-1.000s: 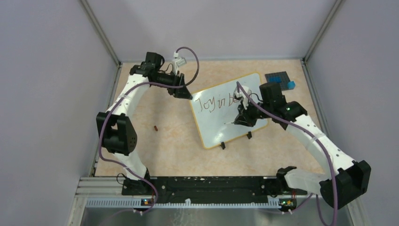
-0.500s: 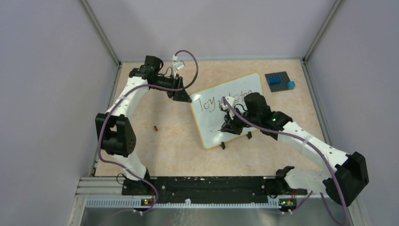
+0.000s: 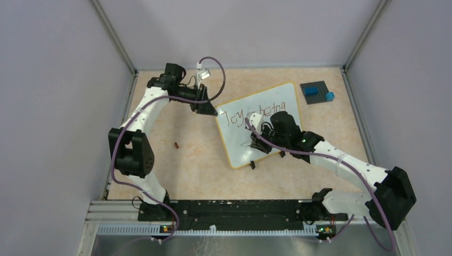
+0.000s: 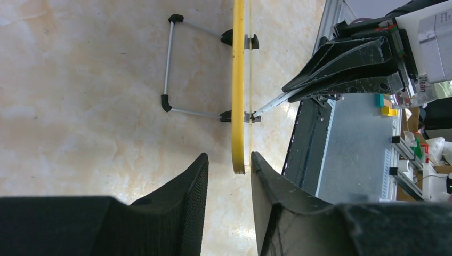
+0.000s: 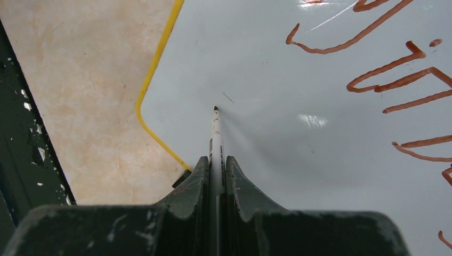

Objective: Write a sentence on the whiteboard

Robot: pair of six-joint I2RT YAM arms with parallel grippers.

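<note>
The whiteboard stands tilted at mid-table, its yellow rim edge-on in the left wrist view. The sentence shows as reddish-brown "Joy" and "being"; my right arm hides the word between. My left gripper is at the board's upper left corner, open, with the rim's end between its fingertips; one fingertip stands apart from it. My right gripper is shut on a white marker, whose tip rests on bare white board under the writing, near the lower left corner.
A dark blue studded plate with a light blue brick lies at the back right. A small brown piece lies on the table left of the board. Two black clip feet and a wire stand hold the board.
My right arm has carried the marker a little left and down over the board, to the lower left part, uncovering "being". The left arm has barely moved.
</note>
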